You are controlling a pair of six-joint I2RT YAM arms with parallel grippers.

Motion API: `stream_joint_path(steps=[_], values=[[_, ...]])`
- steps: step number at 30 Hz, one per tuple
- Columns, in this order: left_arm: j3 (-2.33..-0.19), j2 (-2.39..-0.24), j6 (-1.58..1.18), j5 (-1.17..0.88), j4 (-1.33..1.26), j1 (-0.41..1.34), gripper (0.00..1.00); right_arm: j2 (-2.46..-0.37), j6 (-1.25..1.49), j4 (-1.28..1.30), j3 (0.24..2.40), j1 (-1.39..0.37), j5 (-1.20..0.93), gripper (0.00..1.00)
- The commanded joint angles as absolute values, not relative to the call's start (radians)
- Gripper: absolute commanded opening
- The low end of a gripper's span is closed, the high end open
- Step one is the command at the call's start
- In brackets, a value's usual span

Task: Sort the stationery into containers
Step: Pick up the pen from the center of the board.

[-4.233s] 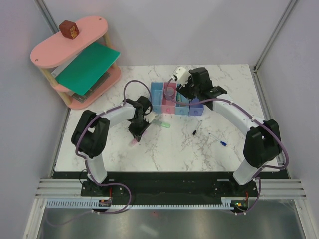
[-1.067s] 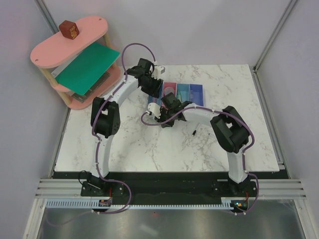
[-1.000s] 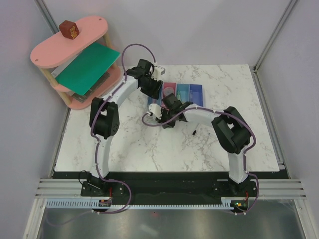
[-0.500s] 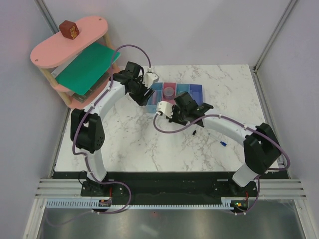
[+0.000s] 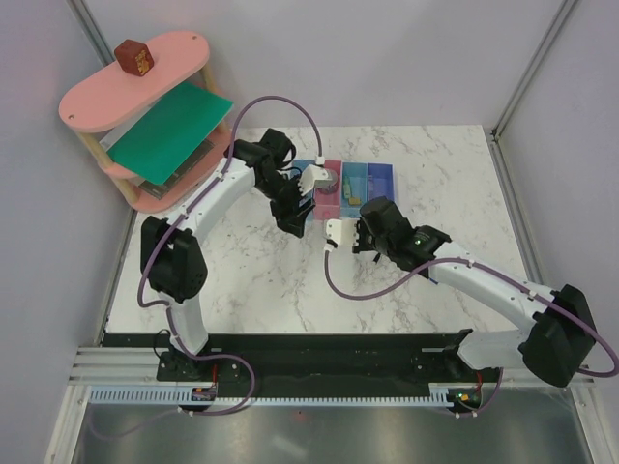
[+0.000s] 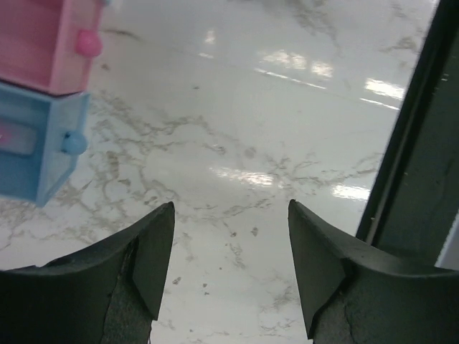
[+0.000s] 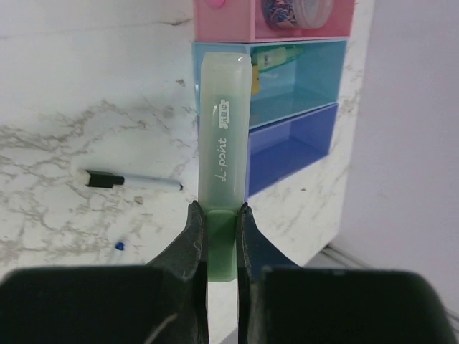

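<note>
My right gripper (image 7: 219,209) is shut on the lower end of a pale green stick (image 7: 224,136), which points toward the containers. In the right wrist view the pink bin (image 7: 237,18) holds a clear round tub of small coloured pieces, the translucent blue bin (image 7: 308,82) holds a yellowish piece (image 7: 276,57), and the dark blue bin (image 7: 290,147) shows nothing inside. My left gripper (image 6: 231,208) is open over bare marble, beside the pink bin (image 6: 50,39) and the light blue bin (image 6: 36,147). From above, the left gripper (image 5: 298,222) and the right gripper (image 5: 366,224) hang just in front of the row of bins (image 5: 379,180).
A thin black-capped pen (image 7: 133,182) and a small blue tip (image 7: 120,246) lie on the marble to the left of the held stick. The pink oval shelf (image 5: 169,46) with a green sheet (image 5: 172,130) and a brown block (image 5: 133,56) stands at the back left.
My left gripper has risen, moved slightly toward the back and opened wider. The right arm has come toward the front, now holding the green stick.
</note>
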State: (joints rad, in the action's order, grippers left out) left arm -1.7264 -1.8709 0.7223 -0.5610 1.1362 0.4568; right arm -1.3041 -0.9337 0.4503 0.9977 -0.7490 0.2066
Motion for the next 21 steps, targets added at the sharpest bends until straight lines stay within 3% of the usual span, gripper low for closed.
stream_joint_path(steps=[1, 8, 21], values=[[-1.87, -1.867, 0.865, -0.718, 1.345, 0.521, 0.71, -1.21, -1.146, 0.292, 0.902, -0.801, 0.322, 0.0], [-1.989, -1.927, 0.933, -0.741, 1.491, 0.591, 0.71, -1.195, -1.287, 0.144, 0.847, -0.897, 0.386, 0.0], [-2.077, -2.016, 0.956, -0.686, 1.525, 0.626, 0.76, -1.198, -1.342, 0.149, 0.9, -1.02, 0.457, 0.0]])
